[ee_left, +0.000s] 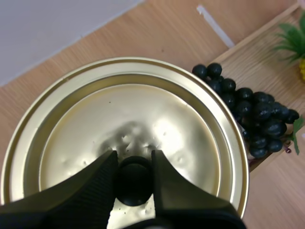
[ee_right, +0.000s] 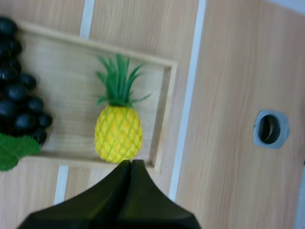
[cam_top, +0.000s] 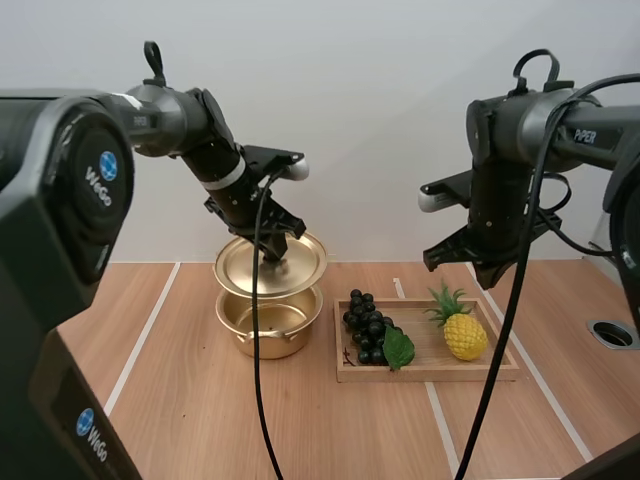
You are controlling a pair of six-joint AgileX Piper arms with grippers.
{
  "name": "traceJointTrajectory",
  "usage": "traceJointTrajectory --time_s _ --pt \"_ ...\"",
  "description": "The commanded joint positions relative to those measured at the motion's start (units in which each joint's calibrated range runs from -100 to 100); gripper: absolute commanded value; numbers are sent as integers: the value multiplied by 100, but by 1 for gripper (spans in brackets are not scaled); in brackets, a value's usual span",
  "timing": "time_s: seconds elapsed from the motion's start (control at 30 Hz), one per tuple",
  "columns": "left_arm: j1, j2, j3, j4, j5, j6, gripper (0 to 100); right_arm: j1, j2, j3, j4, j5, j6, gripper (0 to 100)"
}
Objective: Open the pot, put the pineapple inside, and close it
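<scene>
L: my left fingers pinch the black knob of the lid, tilted just above the pot, left of centre in the high view | R: my right fingers are closed on nothing, above the pineapple | pineapple lies in the wooden tray, right end, grapes at the left end

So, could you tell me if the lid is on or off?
Off: the left gripper, jaws on the knob, holds the lid tilted above the pot.

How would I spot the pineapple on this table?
Look for the shallow wooden tray right of the golden pot. The pineapple lies at its right end. It is yellow with green leaves, unlike the dark grapes beside it.
</scene>
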Motion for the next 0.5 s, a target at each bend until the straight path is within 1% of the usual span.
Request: traceJointTrajectory --time_s 0.0,0.1,0.13,0.17,0.23,0.47 --pt "-18 -415 -296 -25 135 19 0 -18 -56 267 -104 -354 -36 32" --pt "-18 -724 -473 -25 119 19 0 -18 -56 451 -102 -673 -47 67" --pt "-18 -821 -549 -25 119 28 0 -18 -56 526 -102 -824 -47 75" --pt "-18 -889 -609 -25 119 28 0 -18 -56 590 -102 -926 -47 79" --pt "-18 -1057 -728 -25 119 41 0 -18 -56 722 -102 -1217 -47 83" --pt "-18 -1589 -1205 -12 164 41 0 -18 -56 1096 -102 -2086 -38 83"
